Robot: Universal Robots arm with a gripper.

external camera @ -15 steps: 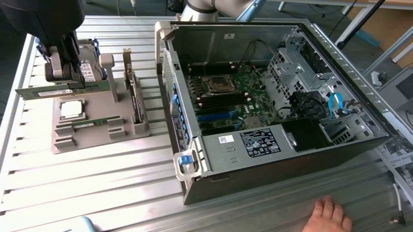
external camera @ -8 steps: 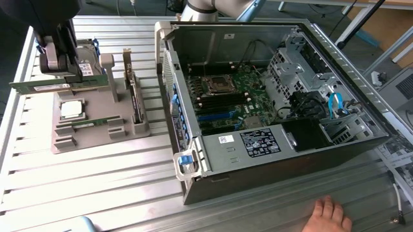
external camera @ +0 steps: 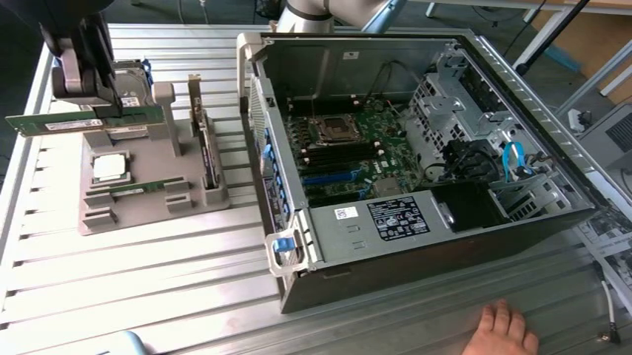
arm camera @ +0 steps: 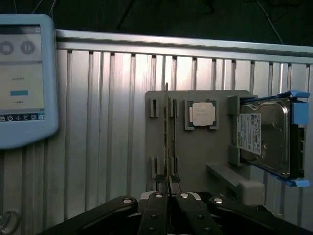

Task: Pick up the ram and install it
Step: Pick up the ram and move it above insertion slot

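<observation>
My gripper (external camera: 111,109) hangs at the exterior view's far left, above the grey parts holder (external camera: 148,207), shut on a ram (external camera: 59,124). This long green stick with a white label is held level and lifted off the holder. In the wrist view the fingers (arm camera: 157,205) pinch that ram (arm camera: 167,137), seen edge-on as a thin line. A second ram (external camera: 138,186) lies in its slot on the holder. The open computer case (external camera: 395,229) lies to the exterior view's right, its motherboard (external camera: 351,159) exposed with black memory slots beside the processor socket.
On the holder sit a square silver processor chip (external camera: 109,166), an upright dark expansion card (external camera: 203,144) and a hard drive (arm camera: 266,137). A blue tablet (arm camera: 24,78) lies on the slatted table. A person's hand (external camera: 505,329) rests at the table's front edge by the case.
</observation>
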